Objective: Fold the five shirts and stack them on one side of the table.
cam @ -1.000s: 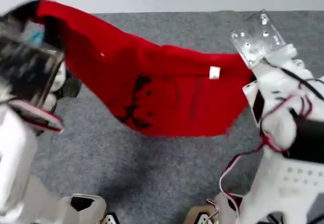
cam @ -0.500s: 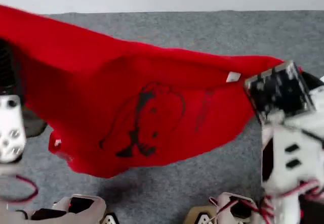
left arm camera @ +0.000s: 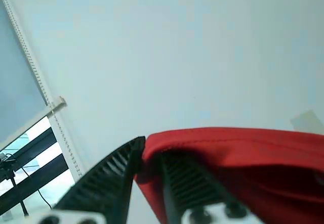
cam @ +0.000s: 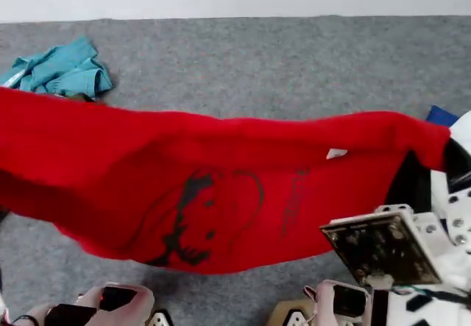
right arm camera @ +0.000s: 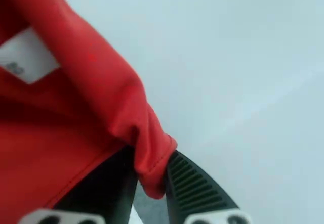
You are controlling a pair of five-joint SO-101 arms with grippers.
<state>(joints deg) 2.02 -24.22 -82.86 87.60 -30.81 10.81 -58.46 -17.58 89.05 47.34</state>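
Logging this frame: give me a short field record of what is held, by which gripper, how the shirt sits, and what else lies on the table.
held item: red shirt, unfolded, black print facing the high camera
left gripper: shut on one edge of the red shirt
right gripper: shut on another edge, near the white label
shirt state: stretched wide between the two grippers
table: grey surface
other cloth: teal shirt crumpled at the far left; blue cloth at the right edge, mostly hidden
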